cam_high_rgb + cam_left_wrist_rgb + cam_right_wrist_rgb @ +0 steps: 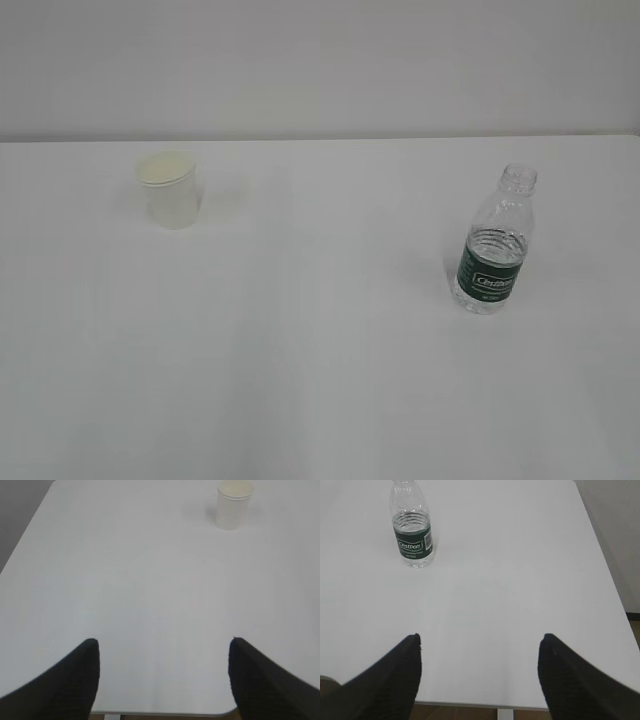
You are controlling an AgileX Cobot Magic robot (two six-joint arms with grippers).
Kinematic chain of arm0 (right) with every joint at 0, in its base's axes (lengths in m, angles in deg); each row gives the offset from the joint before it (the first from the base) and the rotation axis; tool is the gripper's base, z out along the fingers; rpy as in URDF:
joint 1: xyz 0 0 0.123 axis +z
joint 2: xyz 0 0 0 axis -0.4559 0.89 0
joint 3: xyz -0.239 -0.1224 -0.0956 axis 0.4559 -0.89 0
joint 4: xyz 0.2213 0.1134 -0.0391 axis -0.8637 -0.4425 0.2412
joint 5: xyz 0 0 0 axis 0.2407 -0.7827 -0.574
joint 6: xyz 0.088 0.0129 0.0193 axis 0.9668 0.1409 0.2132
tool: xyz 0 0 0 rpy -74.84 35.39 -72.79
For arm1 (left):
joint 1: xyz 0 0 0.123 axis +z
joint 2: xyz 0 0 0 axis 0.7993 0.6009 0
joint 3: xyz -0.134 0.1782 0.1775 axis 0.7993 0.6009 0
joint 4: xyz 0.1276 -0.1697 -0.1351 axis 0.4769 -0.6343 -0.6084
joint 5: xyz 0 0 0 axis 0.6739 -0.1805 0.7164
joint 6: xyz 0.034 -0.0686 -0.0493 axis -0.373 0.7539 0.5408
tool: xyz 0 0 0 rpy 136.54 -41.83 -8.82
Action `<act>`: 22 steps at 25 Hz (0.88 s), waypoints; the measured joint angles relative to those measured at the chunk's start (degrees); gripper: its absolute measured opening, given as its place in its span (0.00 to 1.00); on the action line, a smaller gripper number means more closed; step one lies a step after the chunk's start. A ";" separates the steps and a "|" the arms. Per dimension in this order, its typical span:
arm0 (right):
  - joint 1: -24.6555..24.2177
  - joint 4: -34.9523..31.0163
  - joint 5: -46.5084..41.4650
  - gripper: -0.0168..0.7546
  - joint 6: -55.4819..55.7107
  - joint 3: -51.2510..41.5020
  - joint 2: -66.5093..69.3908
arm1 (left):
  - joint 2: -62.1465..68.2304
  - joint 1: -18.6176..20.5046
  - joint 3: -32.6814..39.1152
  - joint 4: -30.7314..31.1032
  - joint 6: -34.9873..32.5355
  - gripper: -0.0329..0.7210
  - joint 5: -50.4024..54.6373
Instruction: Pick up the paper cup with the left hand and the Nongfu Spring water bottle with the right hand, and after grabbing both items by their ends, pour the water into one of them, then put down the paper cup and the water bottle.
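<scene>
Both end effectors, left [162, 680] & right [479, 675], wide open, empty, at near bench [320, 380] edge. Small white tapered paper cup [169, 188] upright far left; clear ribbed green-label bottle [494, 242] upright right, capless, w/ water. Rec. straight approach, centre jaws, grip gently.

exterior: slanted down, front | wrists: near edge, facing table [320, 380]
</scene>
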 joint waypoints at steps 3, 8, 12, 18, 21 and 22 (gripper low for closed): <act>0.00 0.00 0.00 0.73 0.00 0.00 0.00 | 0.00 0.00 0.00 0.00 0.00 0.82 0.00; 0.00 0.00 0.00 0.73 0.00 0.00 0.00 | 0.00 0.00 0.00 0.00 0.00 0.82 0.00; 0.00 0.00 0.00 0.73 0.00 0.00 0.00 | 0.00 0.00 0.00 0.00 0.00 0.82 0.00; 0.00 0.00 0.00 0.73 0.00 0.00 0.00 | 0.00 0.00 0.00 0.00 0.00 0.82 0.00; 0.00 0.00 0.00 0.73 0.00 0.00 0.00 | 0.00 0.00 0.00 0.00 0.00 0.82 0.00; 0.00 0.00 0.00 0.73 0.00 0.00 0.00 | 0.00 0.00 0.00 -0.04 0.00 0.82 0.00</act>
